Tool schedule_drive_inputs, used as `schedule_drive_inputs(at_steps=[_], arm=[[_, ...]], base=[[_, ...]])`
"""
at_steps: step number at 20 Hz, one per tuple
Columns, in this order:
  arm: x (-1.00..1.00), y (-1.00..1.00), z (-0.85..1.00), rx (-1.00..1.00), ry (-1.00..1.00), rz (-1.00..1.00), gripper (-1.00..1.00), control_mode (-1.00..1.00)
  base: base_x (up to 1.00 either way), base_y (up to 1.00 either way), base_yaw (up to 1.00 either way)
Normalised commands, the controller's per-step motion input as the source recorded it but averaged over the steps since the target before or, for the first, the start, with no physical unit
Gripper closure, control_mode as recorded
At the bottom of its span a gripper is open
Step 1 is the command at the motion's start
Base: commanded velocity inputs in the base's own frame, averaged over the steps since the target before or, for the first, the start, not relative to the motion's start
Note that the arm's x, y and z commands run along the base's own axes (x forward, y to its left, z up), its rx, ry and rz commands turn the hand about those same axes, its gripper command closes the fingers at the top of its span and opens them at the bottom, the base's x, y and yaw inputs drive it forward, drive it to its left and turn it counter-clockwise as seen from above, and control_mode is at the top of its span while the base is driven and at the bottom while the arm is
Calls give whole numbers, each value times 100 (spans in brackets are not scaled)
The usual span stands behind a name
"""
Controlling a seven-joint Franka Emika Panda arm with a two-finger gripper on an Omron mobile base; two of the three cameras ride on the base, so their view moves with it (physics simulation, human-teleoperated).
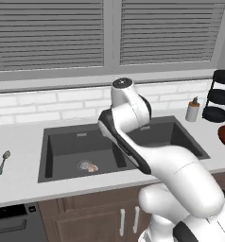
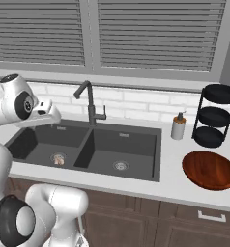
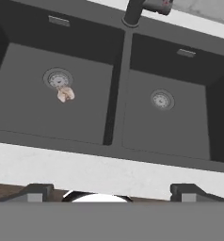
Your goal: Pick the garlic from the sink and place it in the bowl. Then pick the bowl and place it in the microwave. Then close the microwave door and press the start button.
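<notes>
The small whitish-beige garlic bulb with a pinkish tint (image 3: 65, 94) is lying on the floor of the left basin of the dark grey double-basin sink (image 3: 115, 155), touching the round steel drain (image 3: 57, 78) at about its five o'clock edge, probably because the basin floor slopes toward that low point. The two-finger gripper (image 3: 112, 192) is hanging above the front counter edge with its dark fingertips (image 3: 36, 192) spread wide apart and nothing between them, so it is carrying nothing. From the hand view the garlic is sitting toward eleven o'clock of the gripper, well apart from it, which suggests the arm is only lining up over the sink and the first pick is not yet begun. The wide shallow reddish-brown glossy wooden bowl (image 2: 209, 170) is waiting on the pale countertop (image 2: 175, 161) to the right of the sink, at roughly three o'clock from the right basin, just in front of the black tiered rack (image 2: 214, 116) and near the small soap dispenser (image 2: 178, 126). The tall dark faucet (image 2: 89, 102) is standing behind the divider at twelve o'clock, so a descent into the left basin will likely need to be kept clear of its spout.
</notes>
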Motion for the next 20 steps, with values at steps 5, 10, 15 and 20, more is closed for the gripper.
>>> schedule_drive_inputs(at_steps=[5, 10, 15, 20], arm=[[19, 22, -59, 0, 9, 0, -100, -100], [22, 26, -72, 0, 5, 0, -100, -100], [20, 15, -67, 0, 8, 1, -100, -100], [4, 21, -53, 0, 8, 1, -100, -100]], base=[[0, 0, 0], [0, 0, 0], [0, 0, 0], [0, 0, 0]])
